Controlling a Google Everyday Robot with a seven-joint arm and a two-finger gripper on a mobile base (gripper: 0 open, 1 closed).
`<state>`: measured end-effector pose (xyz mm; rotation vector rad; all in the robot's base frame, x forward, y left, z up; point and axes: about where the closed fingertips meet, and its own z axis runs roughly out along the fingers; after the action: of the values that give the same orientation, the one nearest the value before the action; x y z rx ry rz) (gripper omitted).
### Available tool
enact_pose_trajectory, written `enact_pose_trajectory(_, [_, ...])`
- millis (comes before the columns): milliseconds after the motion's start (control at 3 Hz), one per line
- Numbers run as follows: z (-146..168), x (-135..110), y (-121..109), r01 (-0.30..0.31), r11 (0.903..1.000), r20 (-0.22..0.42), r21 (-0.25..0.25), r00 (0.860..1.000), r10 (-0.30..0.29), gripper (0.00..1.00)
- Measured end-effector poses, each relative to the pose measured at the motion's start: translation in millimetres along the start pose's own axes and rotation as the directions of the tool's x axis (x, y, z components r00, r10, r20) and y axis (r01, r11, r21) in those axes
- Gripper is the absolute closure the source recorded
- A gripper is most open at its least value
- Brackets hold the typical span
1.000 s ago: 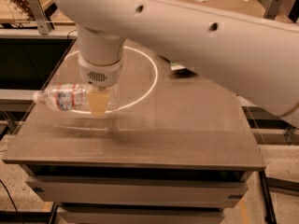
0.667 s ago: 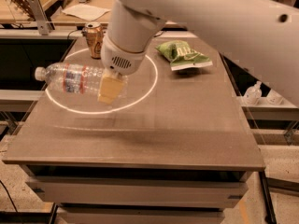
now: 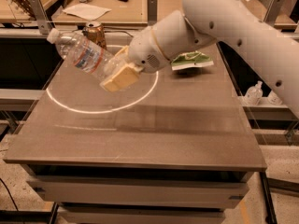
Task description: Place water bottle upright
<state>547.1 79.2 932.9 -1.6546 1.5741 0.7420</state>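
Note:
The water bottle (image 3: 83, 54) is a clear ribbed plastic bottle with a white cap and a white label with red and blue print. It hangs in the air above the left part of the table, tilted, with its cap up and to the left. My gripper (image 3: 119, 76) is shut on the bottle's lower end, with tan fingers (image 3: 122, 79) on either side of it. The white arm reaches in from the upper right.
A gold-brown drink can (image 3: 96, 33) stands at the back of the brown table (image 3: 140, 139), just behind the bottle. A green snack bag (image 3: 192, 60) lies at the back right. A white light ring (image 3: 100, 108) marks the tabletop. Small pump bottles (image 3: 254, 93) stand on a shelf to the right.
The gripper has raised the bottle a little higher and turned it from level to tilted, cap up and left. The arm has swung to the right.

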Motion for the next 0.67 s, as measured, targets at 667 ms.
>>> enact_pose_trajectory(667, [-34.0, 0.7, 12.9, 0.025, 0.9988, 0.241, -0.041, 0.97, -0.015, 1.0])
